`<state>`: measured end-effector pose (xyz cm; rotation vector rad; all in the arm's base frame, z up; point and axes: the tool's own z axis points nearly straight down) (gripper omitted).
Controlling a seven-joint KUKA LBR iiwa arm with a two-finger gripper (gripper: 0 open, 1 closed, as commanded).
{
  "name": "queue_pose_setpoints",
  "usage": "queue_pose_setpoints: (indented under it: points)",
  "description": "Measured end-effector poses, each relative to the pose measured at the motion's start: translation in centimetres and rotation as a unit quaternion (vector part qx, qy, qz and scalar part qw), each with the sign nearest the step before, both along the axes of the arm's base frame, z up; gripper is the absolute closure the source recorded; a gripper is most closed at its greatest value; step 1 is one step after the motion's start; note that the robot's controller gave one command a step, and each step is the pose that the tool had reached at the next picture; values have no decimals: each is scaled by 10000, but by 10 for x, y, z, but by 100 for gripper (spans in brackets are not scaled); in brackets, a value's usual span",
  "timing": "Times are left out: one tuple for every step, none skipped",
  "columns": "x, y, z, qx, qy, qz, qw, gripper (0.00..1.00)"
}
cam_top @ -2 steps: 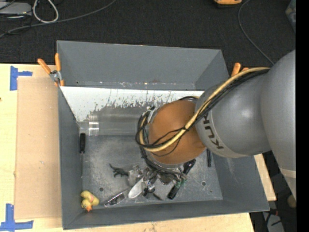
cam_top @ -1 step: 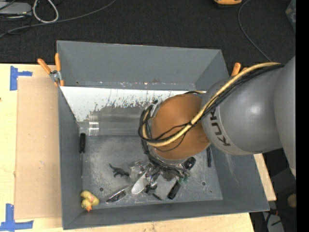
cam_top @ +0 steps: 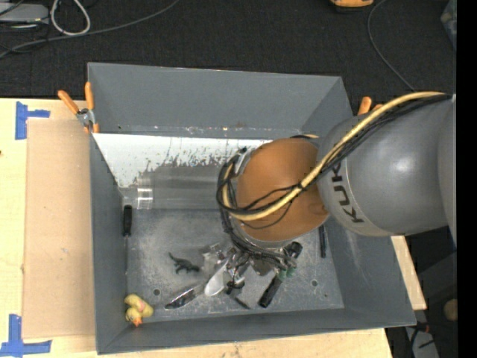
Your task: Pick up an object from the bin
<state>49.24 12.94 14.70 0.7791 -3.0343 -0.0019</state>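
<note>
BIN PICK: A KUKA arm's pincer sits low in a grey metal bin, down in a small heap of loose things on the floor toward the near wall. Its orange cover hides the tip, so whether the pincer is open or closed, or has hold of anything, cannot be told. Nearest it lie a silvery spoon-shaped piece, just to the left, and a black pen, just below. Both have their long axes on a diagonal, running from lower left up toward the pincer. A black toy lizard lies near on the left, and a clear tube lies crosswise at the foot of the far slope. The likely risk in such a tangle is that the pincer closes on two pieces at once, or catches a slim piece by its end — which could then swing and slip out on the lift.
</note>
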Motion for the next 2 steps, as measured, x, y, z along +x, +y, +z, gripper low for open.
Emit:
queue_pose_setpoints:
  points:
    - [-1, 1, 24, 1, 7, -8, 10000, 100]
    - [0, 1, 33, 4, 4, -16, 10000, 100]
